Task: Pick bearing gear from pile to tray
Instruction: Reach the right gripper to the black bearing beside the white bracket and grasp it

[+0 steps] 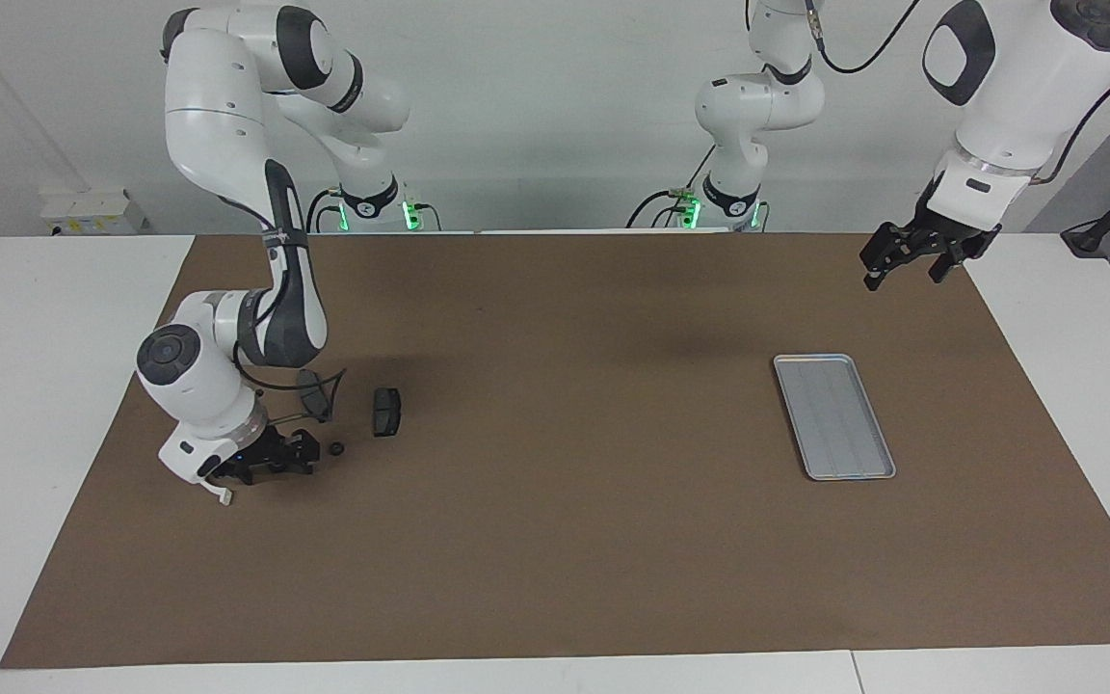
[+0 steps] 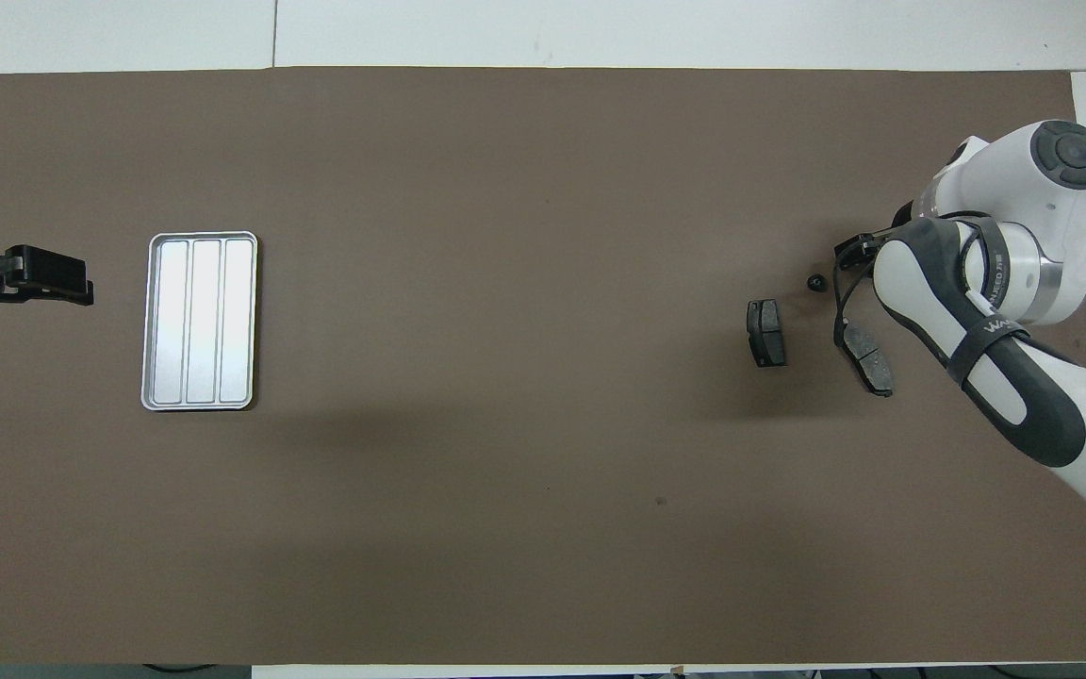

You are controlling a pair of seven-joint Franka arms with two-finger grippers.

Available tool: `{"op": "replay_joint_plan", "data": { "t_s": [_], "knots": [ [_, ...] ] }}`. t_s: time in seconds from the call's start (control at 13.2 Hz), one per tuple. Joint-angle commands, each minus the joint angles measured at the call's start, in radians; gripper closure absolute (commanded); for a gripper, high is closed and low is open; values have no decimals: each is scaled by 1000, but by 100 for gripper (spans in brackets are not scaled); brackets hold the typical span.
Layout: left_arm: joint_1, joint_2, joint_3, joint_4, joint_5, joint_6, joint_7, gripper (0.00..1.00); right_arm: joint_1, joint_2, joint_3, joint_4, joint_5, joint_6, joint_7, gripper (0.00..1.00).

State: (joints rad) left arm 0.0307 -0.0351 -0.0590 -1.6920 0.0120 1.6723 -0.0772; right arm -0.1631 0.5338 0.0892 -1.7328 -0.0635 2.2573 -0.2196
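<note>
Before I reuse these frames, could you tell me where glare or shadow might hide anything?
Overhead view: the tray glares near-white, though its ridges still show; a broad soft shadow darkens the brown mat just robot-side of it. Facing view: the tray is evenly grey, and shadow falls around the brake pads by the right arm.

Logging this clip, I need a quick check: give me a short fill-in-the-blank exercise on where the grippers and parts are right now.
1. The right gripper is low at the pile, beside a small ____ round piece.
2. The tray holds ____ parts.
3. The left gripper waits in the air near the ____ arm's end of the table.
4. Two dark plates lie on the mat; the plate closer to the tray lies ____ from the other plate.

Missing words: black; no; left; apart
</note>
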Motion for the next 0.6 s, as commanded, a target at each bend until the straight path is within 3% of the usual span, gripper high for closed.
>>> {"op": "replay_joint_plan", "data": {
  "t_s": [0.0, 0.3, 0.53],
  "knots": [
    [-9, -16, 7, -12, 5, 0, 2, 0, -12, -32, 4, -50, -13, -2, -26, 27],
    [-9, -16, 7, -12, 3, 0, 2, 0, -10, -40, 4, -45, -13, -11, -24, 100],
    [-9, -16, 7, -12, 5, 0, 2, 0, -4, -46, 4, -39, -15, -15, -24, 100]
  ]
}}
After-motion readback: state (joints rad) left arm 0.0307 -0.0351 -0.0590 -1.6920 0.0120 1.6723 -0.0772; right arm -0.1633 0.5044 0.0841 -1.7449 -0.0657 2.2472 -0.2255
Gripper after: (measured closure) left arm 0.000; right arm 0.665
